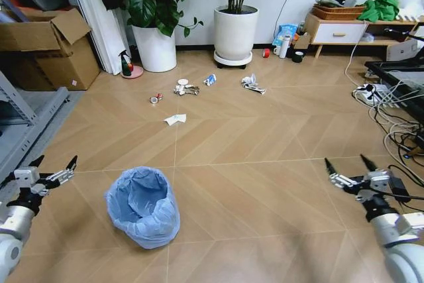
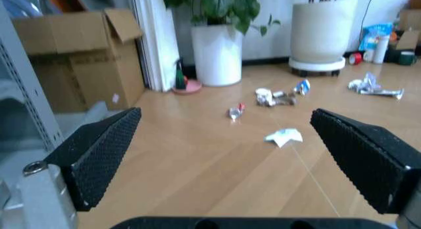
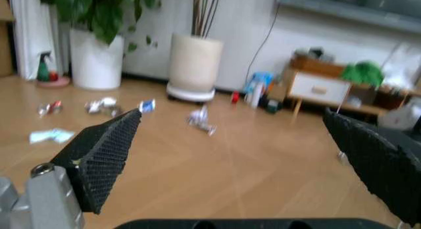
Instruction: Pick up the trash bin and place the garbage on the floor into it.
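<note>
1. Head view: the small round trash bin lined with crinkled light-blue plastic stands on the light brown herringbone wooden floor, between both arms.
2. Left gripper hovers beside it, fingers spread apart and empty.
3. Right gripper hovers well apart, fingers likewise spread.
4. Scattered garbage of crumpled white paper and wrappers lies farther off, near the white plant pots.

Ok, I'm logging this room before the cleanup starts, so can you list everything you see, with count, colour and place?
Trash bin: one, light-blue bag liner, on the floor near the left arm.
Garbage: several small pieces, mostly white, scattered mid-floor.
Plant pots: two, white, by the back wall.
Spray bottle: one, green, beside the left pot.
Cardboard box: one, brown, far left.
Side table: one, white drawer, back right.
Cables: white and black, right side.
Left end effector: open, low left.
Right end effector: open, low right.
</note>
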